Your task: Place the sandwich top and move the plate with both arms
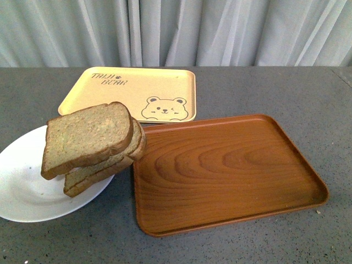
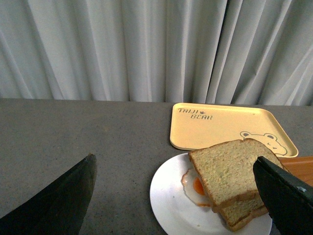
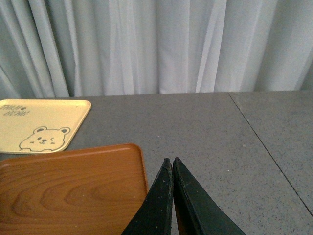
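Sandwich top (image 1: 87, 137) over egg (image 2: 194, 186) and bread (image 1: 91, 176), on plate (image 1: 26, 193).

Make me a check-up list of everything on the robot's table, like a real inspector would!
Surface: grey speckled table.
Job's things: sandwich top lies on lower slice, fried egg peeking out beneath, all on white plate.
Clutter: yellow bear tray and brown wooden tray, both empty.
Grippers: left gripper open, right gripper shut; neither holds anything.
Cables: nothing seen.
Surroundings: pale curtain behind.
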